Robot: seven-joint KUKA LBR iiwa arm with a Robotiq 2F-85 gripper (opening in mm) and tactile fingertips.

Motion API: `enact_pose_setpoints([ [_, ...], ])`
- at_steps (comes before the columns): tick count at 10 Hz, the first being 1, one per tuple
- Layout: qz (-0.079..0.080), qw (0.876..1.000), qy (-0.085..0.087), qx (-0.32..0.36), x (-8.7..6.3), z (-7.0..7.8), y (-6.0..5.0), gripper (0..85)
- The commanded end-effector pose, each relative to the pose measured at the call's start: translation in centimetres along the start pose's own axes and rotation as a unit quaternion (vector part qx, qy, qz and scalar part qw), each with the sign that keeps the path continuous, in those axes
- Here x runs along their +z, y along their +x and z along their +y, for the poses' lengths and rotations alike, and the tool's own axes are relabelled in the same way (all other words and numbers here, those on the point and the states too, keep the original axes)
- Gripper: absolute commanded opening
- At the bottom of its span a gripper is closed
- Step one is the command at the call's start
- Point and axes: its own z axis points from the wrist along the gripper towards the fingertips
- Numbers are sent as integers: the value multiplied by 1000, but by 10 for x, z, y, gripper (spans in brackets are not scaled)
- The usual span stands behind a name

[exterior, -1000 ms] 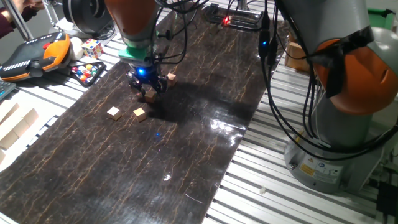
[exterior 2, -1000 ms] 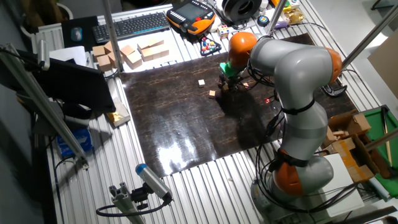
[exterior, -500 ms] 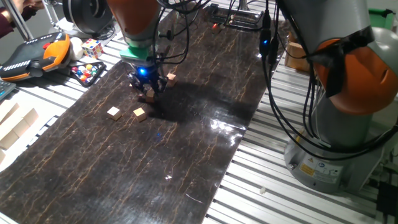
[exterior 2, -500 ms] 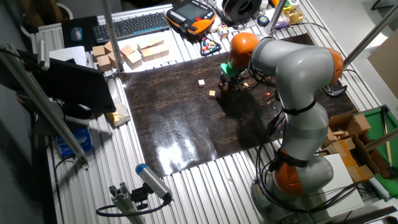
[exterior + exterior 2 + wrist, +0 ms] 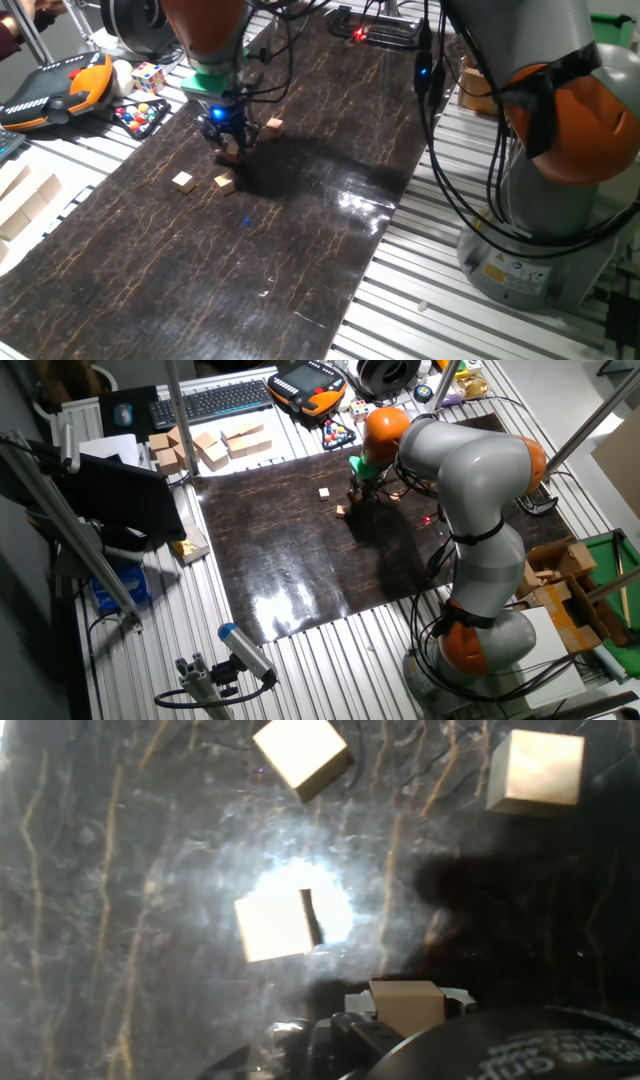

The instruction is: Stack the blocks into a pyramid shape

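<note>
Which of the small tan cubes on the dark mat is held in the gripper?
The cube between the gripper fingers, at the bottom of the hand view; the others lie loose on the mat.

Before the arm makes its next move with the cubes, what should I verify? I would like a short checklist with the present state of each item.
1. Gripped block sits in the tool: ok, it seems held.
2. Three loose blocks lie apart on the mat: ok.
3. Pyramid base started: not ok, no two blocks touch.
4. All six blocks located: cannot tell, only four show.
</note>
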Motion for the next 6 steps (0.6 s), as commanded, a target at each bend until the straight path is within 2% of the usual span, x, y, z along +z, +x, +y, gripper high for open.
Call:
enact_pose_setpoints([
  [1, -1, 1000, 0, 3, 0, 4, 1, 7],
  [6, -1, 1000, 0, 27, -1, 23, 2, 7],
])
